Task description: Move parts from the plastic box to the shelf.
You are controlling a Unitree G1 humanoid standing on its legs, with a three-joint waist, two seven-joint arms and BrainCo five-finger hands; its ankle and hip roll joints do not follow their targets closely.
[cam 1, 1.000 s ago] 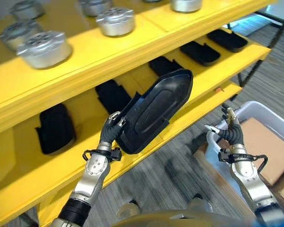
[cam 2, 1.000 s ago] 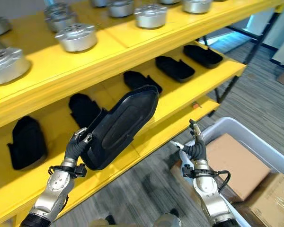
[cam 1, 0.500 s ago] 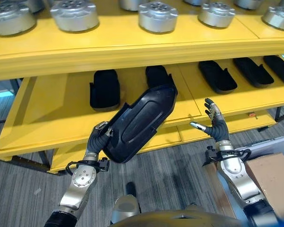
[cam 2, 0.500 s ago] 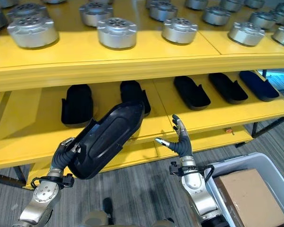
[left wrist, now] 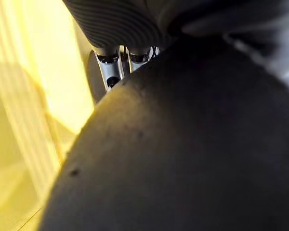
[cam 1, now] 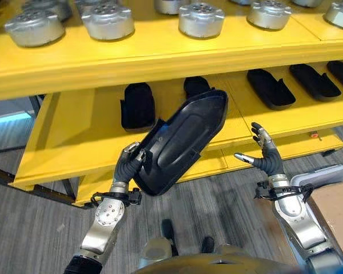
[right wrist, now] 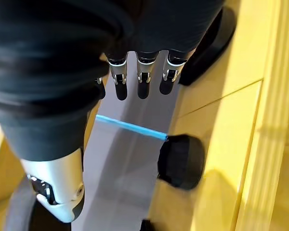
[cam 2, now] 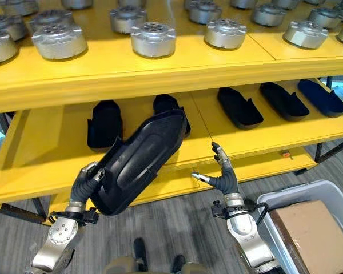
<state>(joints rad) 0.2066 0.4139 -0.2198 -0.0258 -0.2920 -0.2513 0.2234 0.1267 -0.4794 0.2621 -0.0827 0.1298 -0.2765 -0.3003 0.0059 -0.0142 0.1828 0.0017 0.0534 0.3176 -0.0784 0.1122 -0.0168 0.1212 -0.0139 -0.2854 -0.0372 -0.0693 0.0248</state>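
My left hand (cam 1: 126, 164) is shut on the lower end of a large black moulded plastic part (cam 1: 180, 140), held tilted in the air in front of the yellow shelf's middle level (cam 1: 80, 125). The part's dark surface (left wrist: 183, 144) looms close past the left hand's fingers (left wrist: 111, 70). Several like black parts (cam 1: 138, 105) lie in a row on that middle level. My right hand (cam 1: 264, 158) is open with nothing in it, raised to the right of the held part. The grey plastic box (cam 2: 277, 201) stands on the floor at the lower right.
Silver round metal parts (cam 1: 201, 18) line the top shelf level. A brown cardboard box (cam 2: 311, 237) sits inside the grey plastic box. Bare yellow shelf board lies left of the leftmost black part. Grey floor runs under the shelf.
The camera has turned a good deal. My left hand has moved the black part sideways and slightly down. The right hand stays open.
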